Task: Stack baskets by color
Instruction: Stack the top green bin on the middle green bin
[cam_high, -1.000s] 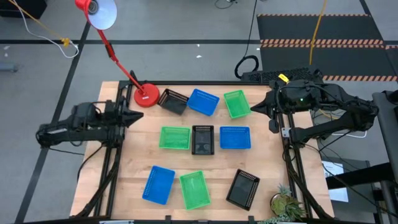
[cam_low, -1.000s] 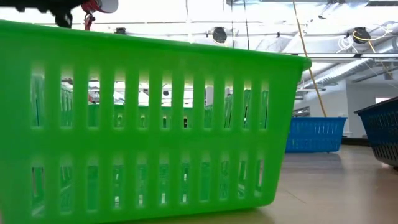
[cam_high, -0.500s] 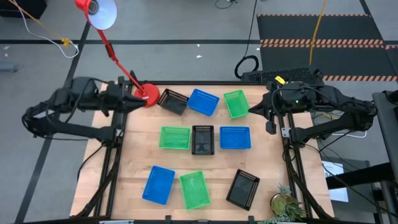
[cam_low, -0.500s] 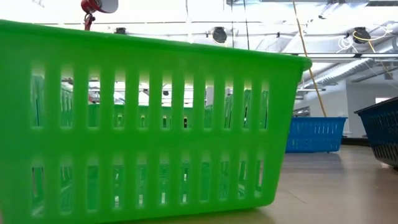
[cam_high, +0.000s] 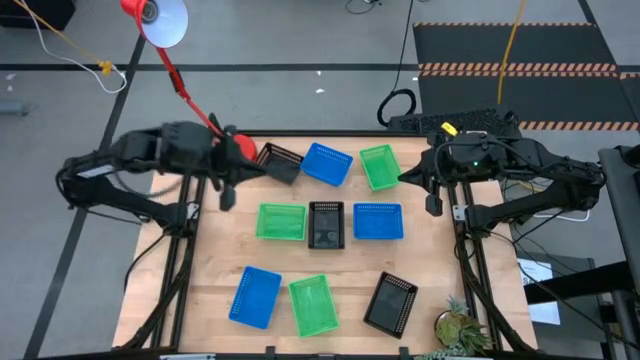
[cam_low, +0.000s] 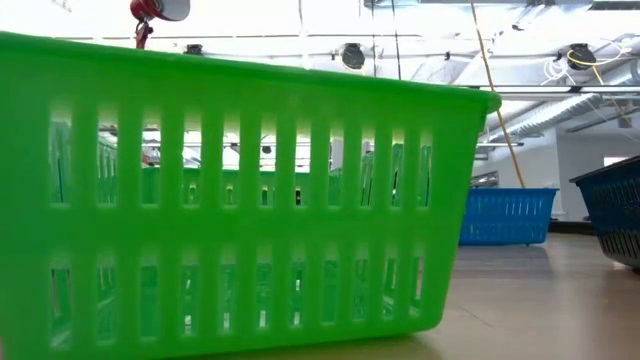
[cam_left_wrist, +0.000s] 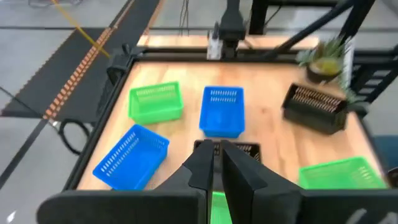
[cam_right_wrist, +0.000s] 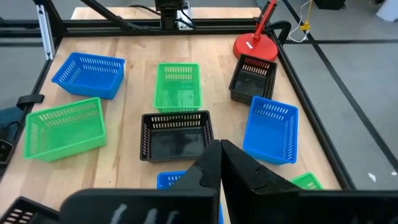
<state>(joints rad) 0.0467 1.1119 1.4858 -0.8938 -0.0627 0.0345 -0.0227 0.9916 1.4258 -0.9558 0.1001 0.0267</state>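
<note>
Nine baskets lie scattered singly on the wooden table (cam_high: 220, 270), none stacked. Along the far edge sit a black basket (cam_high: 279, 162), tilted, then a blue basket (cam_high: 327, 164) and a green basket (cam_high: 380, 166); across the middle run a green basket (cam_high: 281, 221), a black basket (cam_high: 326, 224) and a blue basket (cam_high: 378, 221), close side by side; along the near edge lie a blue basket (cam_high: 254, 296), a green basket (cam_high: 314, 304) and a black basket (cam_high: 390, 302), each turned at its own angle. The left gripper (cam_high: 226, 192) hangs over the table's far left corner, near the far black basket and the middle green one, its fingers (cam_left_wrist: 200, 168) nearly together with only a thin gap and nothing between them. Partly covered by that arm stands the round red lamp base (cam_high: 243, 148), just beside the far black basket, with the lamp's red stem rising to its white shade (cam_high: 165, 20) beyond the table. The right gripper (cam_high: 433, 196) waits at the right edge, just off the far green basket, fingers (cam_right_wrist: 210, 163) pressed together and empty. A small potted plant (cam_high: 460, 328) stands at the near right corner beside the near black basket. In the low view the near green basket fills almost the whole picture and hides most of the table behind it.
</note>
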